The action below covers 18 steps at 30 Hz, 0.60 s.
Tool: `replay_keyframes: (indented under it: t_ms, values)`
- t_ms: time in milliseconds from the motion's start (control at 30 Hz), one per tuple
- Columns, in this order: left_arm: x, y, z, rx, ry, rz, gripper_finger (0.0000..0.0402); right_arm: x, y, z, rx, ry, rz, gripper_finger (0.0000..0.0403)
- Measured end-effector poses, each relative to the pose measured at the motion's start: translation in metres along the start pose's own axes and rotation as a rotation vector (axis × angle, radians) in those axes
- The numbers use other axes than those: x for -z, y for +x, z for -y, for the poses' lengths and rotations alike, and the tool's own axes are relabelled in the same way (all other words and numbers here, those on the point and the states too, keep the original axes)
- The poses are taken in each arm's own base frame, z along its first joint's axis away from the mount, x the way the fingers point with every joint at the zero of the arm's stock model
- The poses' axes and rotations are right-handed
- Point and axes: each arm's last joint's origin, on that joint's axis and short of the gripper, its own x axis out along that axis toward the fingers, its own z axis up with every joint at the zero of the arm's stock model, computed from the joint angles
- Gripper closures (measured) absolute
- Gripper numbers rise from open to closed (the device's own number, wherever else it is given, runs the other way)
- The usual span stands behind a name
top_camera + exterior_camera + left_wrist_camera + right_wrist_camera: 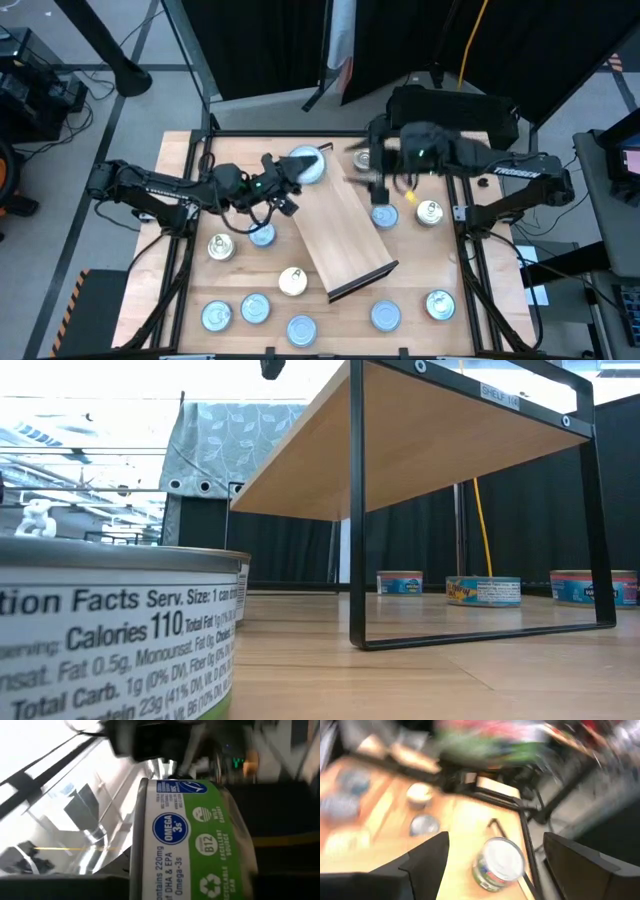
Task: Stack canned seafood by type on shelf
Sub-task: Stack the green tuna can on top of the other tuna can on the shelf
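High view: my left gripper (300, 170) sits at upper centre, clamped on a round blue-white tin (308, 165) held just off the upper left corner of the shelf (345, 235). The shelf is a long light-wood board with thin dark rims, lying on a slant across the middle of the frame. My right gripper (372, 170) is at the shelf's upper right end, blurred, fingers spread and empty. Loose flat tins ring the shelf: a row along the bottom edge (302, 328), two cream-topped ones at left (220, 247), more at right (430, 212).

Low view: wood underside of the shelf on a black wire frame (470, 430); a big label-wrapped can fills the lower left (110, 630).

Left wrist view: green-and-white paper label, silver rim, tin (187, 840) filling the centre, between my fingers.

Right wrist view: my dark fingers (427, 860) wide apart, a silver-topped can (497, 862) standing upright between them on the wood below.
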Motion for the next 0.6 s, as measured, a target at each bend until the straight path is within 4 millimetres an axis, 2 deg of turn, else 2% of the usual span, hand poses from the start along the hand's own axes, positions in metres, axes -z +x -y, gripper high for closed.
replay_keyframes:
  t_ms: [133, 300, 467, 600]
  values:
    - [-0.003, 0.0, -0.001, -0.011, -0.233, 0.096, 0.0266, -0.011, 0.003, -0.035, 0.016, -0.376, 0.046, 0.009]
    - [-0.006, -0.001, -0.001, -0.001, -0.45, 0.209, 0.0265, -0.023, 0.005, -0.065, 0.196, -0.737, 0.015, 0.009]
    - [-0.008, -0.001, -0.001, 0.018, -0.532, 0.284, 0.0264, -0.03, 0.016, -0.076, 0.247, -0.875, 0.044, 0.009]
    - [-0.008, -0.002, -0.002, 0.023, -0.531, 0.285, 0.0264, -0.033, 0.019, -0.079, 0.274, -0.9, 0.064, 0.009]
